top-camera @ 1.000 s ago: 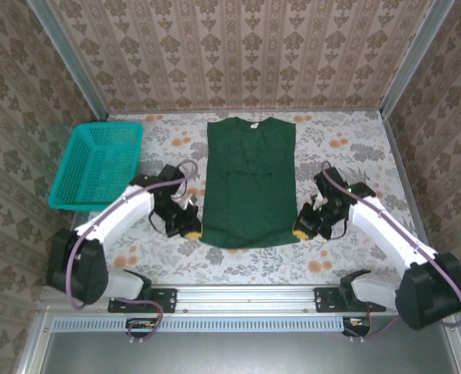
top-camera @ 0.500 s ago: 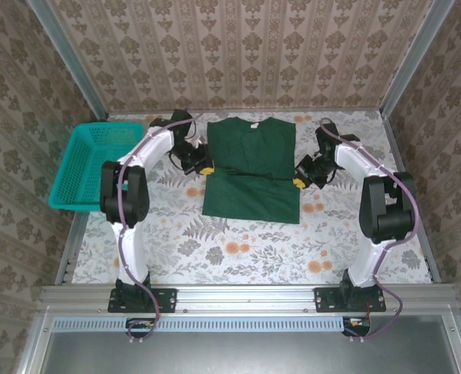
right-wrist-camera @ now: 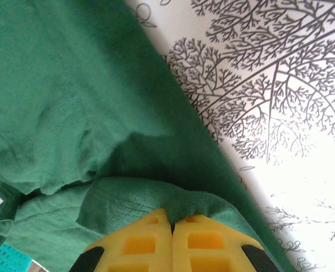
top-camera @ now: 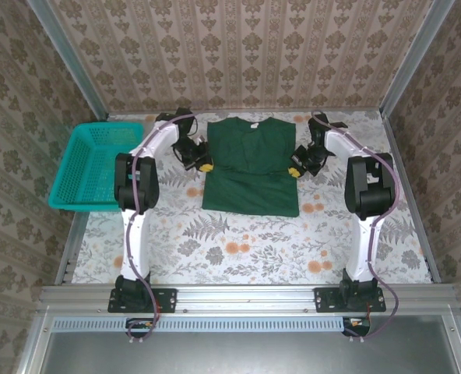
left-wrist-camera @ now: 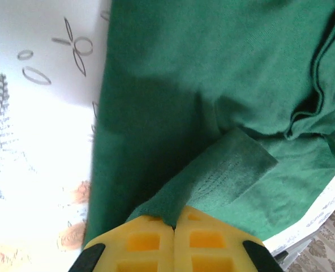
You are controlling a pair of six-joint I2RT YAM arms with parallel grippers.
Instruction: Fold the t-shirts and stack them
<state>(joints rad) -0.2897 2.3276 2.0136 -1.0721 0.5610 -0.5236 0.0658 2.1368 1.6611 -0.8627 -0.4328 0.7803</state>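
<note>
Your left gripper and right gripper are pinching folds of the dark green t-shirt lying by the far edge of the worktop; the basket is sitting at its left edge.

We have both arms stretched far forward, forearms turned inward. Our left gripper and right gripper face each other, each with yellow fingers pressed together on a pinched fold of shirt.
</note>
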